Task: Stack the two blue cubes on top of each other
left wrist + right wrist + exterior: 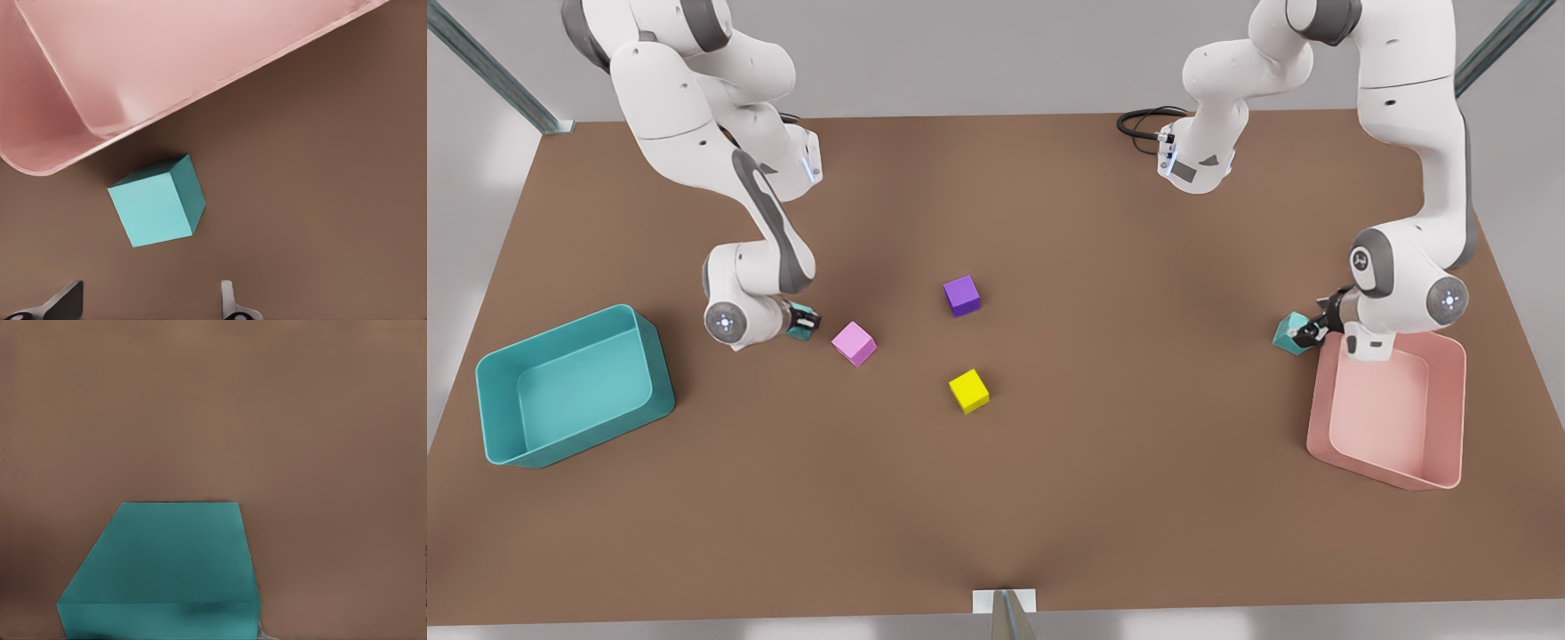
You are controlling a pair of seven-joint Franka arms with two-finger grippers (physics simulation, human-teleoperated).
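Our left hand (1307, 333) hovers open beside the pink bin (1449, 462), fingers (63, 303) spread short of one teal cube (158, 202) on the worktop (1049, 498). Our right hand (805, 322) sits near the pink cube (854, 343), closed on the other teal cube (163, 573).

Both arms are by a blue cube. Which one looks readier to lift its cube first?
Probably right. The right gripper is at its cube, which looms close under the wrist camera. The left gripper is open, the other cube lying ahead of its fingers by the pink bin.
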